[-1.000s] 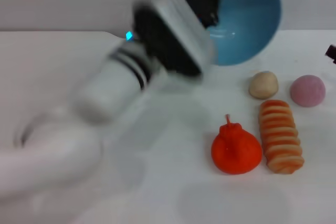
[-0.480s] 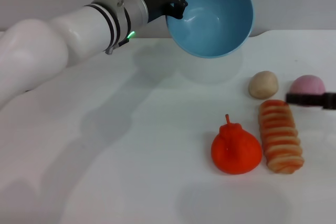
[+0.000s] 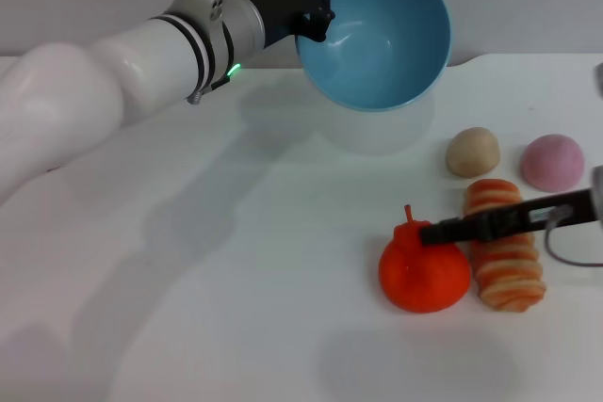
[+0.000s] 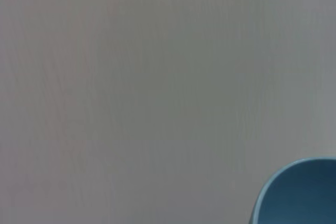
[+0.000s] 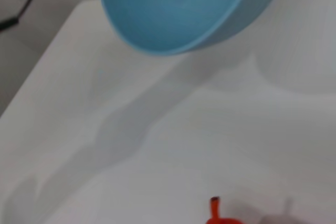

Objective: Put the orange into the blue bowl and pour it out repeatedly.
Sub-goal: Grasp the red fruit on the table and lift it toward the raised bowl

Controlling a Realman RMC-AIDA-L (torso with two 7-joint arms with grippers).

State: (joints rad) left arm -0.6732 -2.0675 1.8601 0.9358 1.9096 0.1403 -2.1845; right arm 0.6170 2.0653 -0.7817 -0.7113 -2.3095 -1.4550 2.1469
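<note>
1. Left gripper point(image 3: 316, 8) pinches the rim of your round light-blue plastic bowl point(image 3: 382, 40), lifted and tilted over the white table's point(image 3: 236, 261) far edge.
2. Right gripper point(image 3: 443, 231): one dark finger touches the lumpy red-orange toy orange point(image 3: 424, 275) near the right edge; you cannot tell its spread.

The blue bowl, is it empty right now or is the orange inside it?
Empty. The blue bowl, held tilted by the left gripper, shows a bare inside; the orange sits on the table.
</note>
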